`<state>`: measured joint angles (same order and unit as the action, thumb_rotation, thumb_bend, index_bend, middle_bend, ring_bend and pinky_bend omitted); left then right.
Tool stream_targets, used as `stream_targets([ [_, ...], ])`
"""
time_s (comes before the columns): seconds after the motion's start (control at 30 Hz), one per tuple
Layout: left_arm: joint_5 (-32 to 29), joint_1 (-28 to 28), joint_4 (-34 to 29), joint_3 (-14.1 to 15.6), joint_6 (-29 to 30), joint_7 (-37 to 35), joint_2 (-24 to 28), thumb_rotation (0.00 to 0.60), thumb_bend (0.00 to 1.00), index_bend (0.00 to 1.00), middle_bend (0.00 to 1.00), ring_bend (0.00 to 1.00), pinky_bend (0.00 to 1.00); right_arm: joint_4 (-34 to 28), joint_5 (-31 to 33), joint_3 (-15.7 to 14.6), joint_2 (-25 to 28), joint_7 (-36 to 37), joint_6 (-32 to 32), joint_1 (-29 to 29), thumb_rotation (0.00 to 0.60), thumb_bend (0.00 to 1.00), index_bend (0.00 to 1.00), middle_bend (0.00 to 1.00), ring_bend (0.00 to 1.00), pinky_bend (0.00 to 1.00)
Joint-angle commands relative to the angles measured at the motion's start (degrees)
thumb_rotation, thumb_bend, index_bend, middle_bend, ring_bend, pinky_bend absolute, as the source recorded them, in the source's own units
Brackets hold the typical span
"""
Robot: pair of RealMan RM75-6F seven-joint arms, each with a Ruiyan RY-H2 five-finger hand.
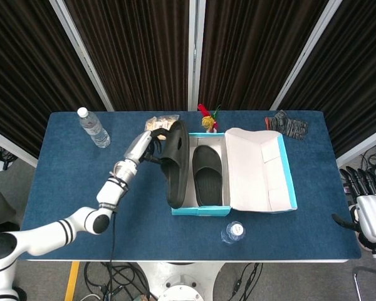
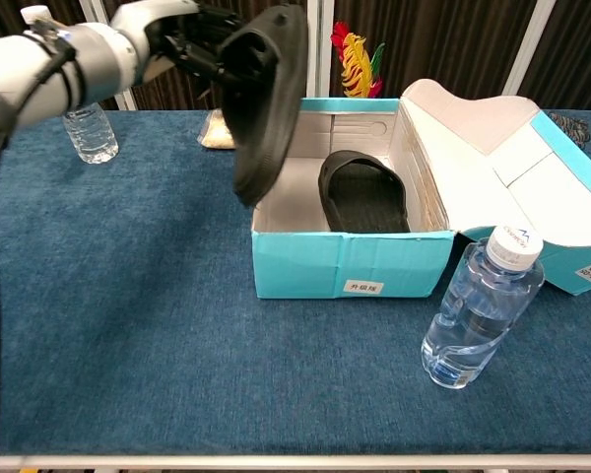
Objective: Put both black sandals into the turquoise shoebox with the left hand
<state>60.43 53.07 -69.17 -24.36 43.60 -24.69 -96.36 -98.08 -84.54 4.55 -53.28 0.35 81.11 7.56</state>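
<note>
A black sandal [image 2: 266, 94], tipped on its edge, hangs over the left wall of the open turquoise shoebox [image 2: 350, 261], gripped by the left robot hand [image 2: 192, 34] with fingers closed on its strap. The second sandal [image 2: 362, 192] lies flat inside the shoebox. Right of the shoebox, off the counter [image 1: 75, 182] edge, the right robot hand [image 1: 366, 210] holds nothing, fingers apart.

I see both views evenly and brightly lit from overhead, with only soft shadows on the blue table [image 1: 69, 188] beside the turquoise shoebox [image 2: 350, 266], small glints on the near water bottle [image 2: 478, 310], sharp focus except for the blurred left arm and held sandal in the chest view, and dark curtains [image 1: 138, 50] behind swallowing detail.
</note>
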Motion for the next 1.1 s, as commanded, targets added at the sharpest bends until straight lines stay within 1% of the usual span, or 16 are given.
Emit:
stream_targets([
  [0.03, -0.24, 2.14, 3.24, -0.54, -0.54, 1.14, -2.62, 0.600, 0.01, 0.60, 0.63, 0.60, 0.74, -0.04, 0.05, -0.01, 0.02, -0.03, 0.00, -0.03, 0.600, 0.03, 0.02, 0.05, 0.00, 0.04],
  [0.33, -2.32, 5.13, 11.79, -1.23, 0.03, 4.30, -8.58, 0.600, 0.01, 0.60, 0.63, 0.59, 0.74, 0.26, 0.19, -0.01, 0.03, 0.31, 0.08, -0.22, 0.600, 0.03, 0.02, 0.05, 0.00, 0.04],
  [0.5, -2.73, 5.25, 12.66, -1.21, 0.24, 4.93, -9.86, 0.600, 0.01, 0.60, 0.62, 0.58, 0.74, 0.42, 0.30, 0.02, 0.03, 0.50, 0.03, -0.26, 0.600, 0.03, 0.02, 0.05, 0.00, 0.04],
  [0.73, -2.50, 4.88, 12.92, -0.03, 0.66, 6.73, -11.35, 0.600, 0.01, 0.60, 0.62, 0.58, 0.74, 0.69, 0.36, 0.04, -0.09, 0.78, -0.28, -0.14, 0.600, 0.03, 0.02, 0.05, 0.00, 0.04],
  [0.9, -3.16, 5.12, 14.62, 0.14, 0.37, 8.06, -13.05, 0.600, 0.01, 0.60, 0.62, 0.57, 0.69, 0.80, 0.33, 0.05, -0.07, 0.90, -0.22, -0.18, 0.600, 0.03, 0.02, 0.05, 0.00, 0.04],
  [1.1, -3.68, 5.52, 17.48, 0.23, 0.79, 10.34, -15.14, 0.600, 0.01, 0.60, 0.62, 0.56, 0.68, 0.91, 0.45, 0.05, -0.09, 1.01, -0.40, -0.16, 0.600, 0.03, 0.02, 0.05, 0.00, 0.04],
])
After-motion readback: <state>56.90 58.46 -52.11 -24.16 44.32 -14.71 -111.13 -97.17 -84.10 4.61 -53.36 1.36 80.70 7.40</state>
